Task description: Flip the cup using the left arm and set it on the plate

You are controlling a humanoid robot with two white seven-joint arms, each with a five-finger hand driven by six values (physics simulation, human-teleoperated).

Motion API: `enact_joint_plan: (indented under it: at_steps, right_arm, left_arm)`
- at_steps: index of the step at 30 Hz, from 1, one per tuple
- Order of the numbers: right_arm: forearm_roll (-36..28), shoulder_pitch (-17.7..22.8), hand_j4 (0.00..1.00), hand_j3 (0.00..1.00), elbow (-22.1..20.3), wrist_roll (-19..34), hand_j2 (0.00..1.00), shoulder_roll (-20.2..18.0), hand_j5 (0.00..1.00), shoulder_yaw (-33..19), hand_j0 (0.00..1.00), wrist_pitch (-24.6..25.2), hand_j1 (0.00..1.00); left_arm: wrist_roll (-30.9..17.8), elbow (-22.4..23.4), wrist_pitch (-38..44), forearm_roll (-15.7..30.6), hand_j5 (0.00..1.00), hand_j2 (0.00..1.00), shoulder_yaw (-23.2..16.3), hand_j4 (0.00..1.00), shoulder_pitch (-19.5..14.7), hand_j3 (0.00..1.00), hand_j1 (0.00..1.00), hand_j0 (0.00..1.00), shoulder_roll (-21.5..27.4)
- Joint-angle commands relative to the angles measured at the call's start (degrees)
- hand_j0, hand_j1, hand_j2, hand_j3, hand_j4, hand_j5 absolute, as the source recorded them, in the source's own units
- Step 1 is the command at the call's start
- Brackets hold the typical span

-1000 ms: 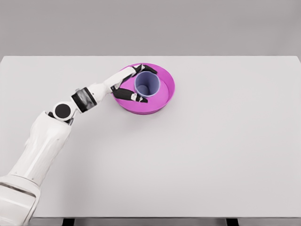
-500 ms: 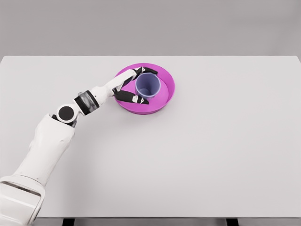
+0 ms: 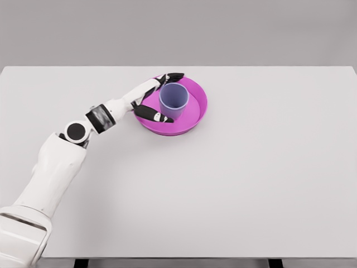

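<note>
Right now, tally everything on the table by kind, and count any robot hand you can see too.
Cup, blue, upright on the plate: 1
Plate, magenta: 1
Left hand, fingers spread beside the cup: 1
Total: 3
</note>
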Motion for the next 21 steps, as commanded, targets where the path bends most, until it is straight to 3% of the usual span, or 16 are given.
enact_joint_plan:
  at_steps: [1,19,21]
  right_arm:
    - [0.0,0.0,1.0,1.0,0.0,0.01,1.0,0.0,1.0,0.0,1.0,0.0,1.0]
    - [0.0,0.0,1.0,1.0,0.0,0.01,1.0,0.0,1.0,0.0,1.0,0.0,1.0]
    - [0.0,0.0,1.0,1.0,0.0,0.01,1.0,0.0,1.0,0.0,1.0,0.0,1.0]
  left_arm:
    - [0.01,-0.1,0.09,0.46,1.0,1.0,0.11,1.0,0.0,1.0,1.0,1.0,0.31]
    - [-0.07,-0.71,0.09,0.46,1.0,1.0,2.58,1.0,-0.35,1.0,1.0,1.0,3.48]
    - [-0.16,-1.15,0.09,0.55,1.0,1.0,3.89,1.0,0.0,1.0,1.0,1.0,6.11]
